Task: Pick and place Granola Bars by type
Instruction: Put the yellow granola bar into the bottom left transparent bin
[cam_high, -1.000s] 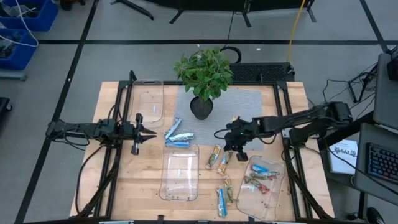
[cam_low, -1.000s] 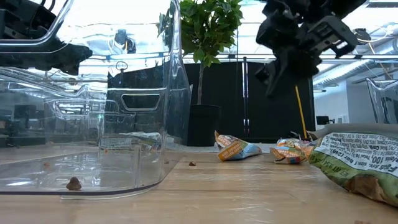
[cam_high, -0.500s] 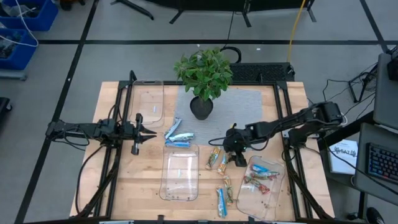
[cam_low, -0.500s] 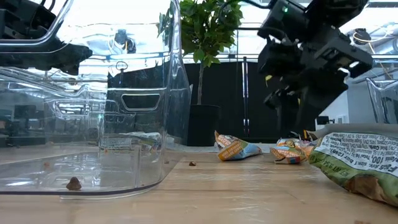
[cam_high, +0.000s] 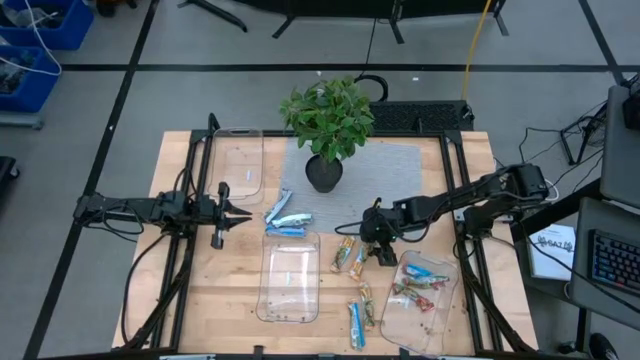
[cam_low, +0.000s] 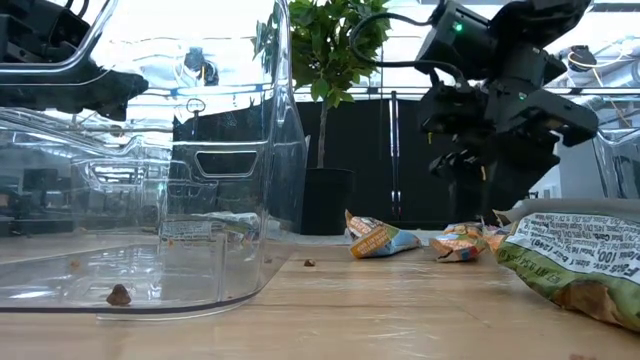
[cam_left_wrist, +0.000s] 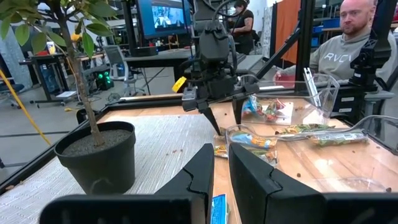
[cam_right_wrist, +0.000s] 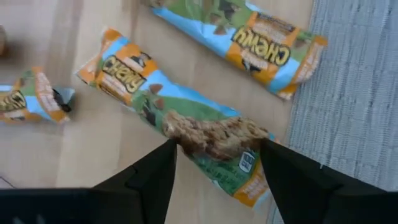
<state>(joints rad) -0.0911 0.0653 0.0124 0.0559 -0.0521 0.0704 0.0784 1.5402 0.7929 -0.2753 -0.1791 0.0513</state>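
A green-yellow-orange granola bar (cam_right_wrist: 205, 134) lies flat on the wooden surface (cam_high: 200, 290), directly between the spread fingers of the right end effector (cam_high: 379, 248), which grips nothing. Beside that end effector, a clear tray (cam_high: 445, 300) holds several bars; another clear tray (cam_high: 290, 280), farther off, holds crumbs. Since a second ago, this end effector has descended and opened. The left end effector (cam_high: 232, 216) stays slightly open, empty.
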